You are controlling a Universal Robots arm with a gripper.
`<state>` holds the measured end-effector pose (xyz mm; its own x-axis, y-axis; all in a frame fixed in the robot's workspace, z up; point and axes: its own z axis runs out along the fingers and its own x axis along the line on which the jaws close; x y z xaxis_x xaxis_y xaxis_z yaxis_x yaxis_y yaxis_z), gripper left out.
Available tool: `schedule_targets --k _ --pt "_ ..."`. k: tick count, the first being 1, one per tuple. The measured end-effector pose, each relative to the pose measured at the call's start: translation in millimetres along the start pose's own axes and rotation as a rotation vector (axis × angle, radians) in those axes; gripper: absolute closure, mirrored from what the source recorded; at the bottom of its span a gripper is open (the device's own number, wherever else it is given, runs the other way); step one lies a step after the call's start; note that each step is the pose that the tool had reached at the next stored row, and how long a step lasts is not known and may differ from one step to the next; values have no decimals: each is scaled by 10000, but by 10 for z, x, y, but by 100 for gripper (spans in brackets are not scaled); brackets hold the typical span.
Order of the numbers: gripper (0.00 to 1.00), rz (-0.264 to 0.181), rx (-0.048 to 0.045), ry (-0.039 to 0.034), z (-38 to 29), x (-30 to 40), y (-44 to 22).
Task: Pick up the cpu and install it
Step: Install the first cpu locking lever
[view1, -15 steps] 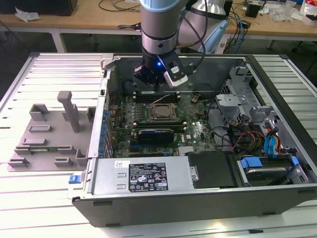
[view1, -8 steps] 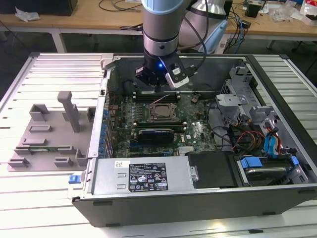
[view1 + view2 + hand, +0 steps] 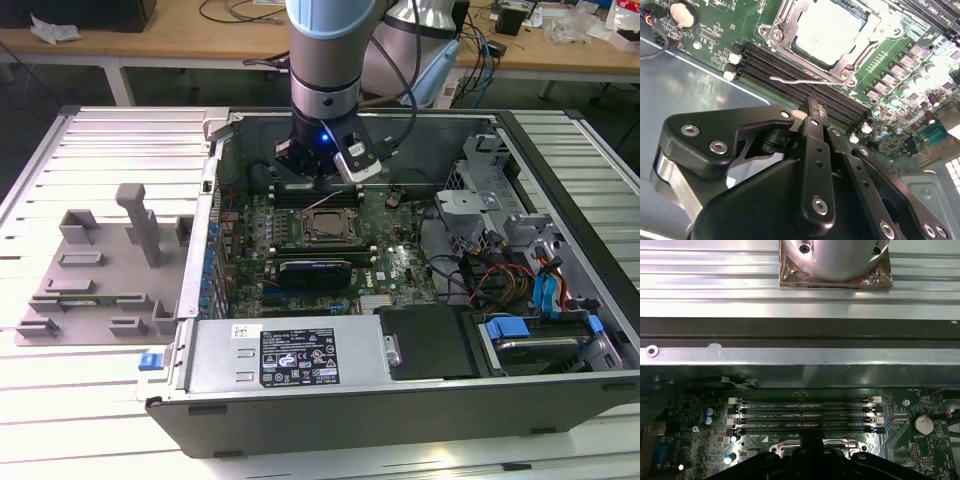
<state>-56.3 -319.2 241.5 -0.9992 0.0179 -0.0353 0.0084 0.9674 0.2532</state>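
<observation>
step: cpu (image 3: 832,30) seated in socket frame (image 3: 782,31), install looks near done | claw (image 3: 812,112) together, empty, over memory slots (image 3: 805,415) | next: clearance from retention lever (image 3: 800,80)

The arm (image 3: 330,40) is seen upper centre in the exterior view, held vertically, wrist downward. The gripper (image 3: 812,107) (black linkages, lower half of the second wrist view) is drawn together at the tips.

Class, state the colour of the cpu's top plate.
Silver-white; the cpu shows best in the second wrist view.
</observation>
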Motion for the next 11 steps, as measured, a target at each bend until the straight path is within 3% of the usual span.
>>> schedule_targets --k 11 --pt "89 32 0 -7 74 -13 -19"
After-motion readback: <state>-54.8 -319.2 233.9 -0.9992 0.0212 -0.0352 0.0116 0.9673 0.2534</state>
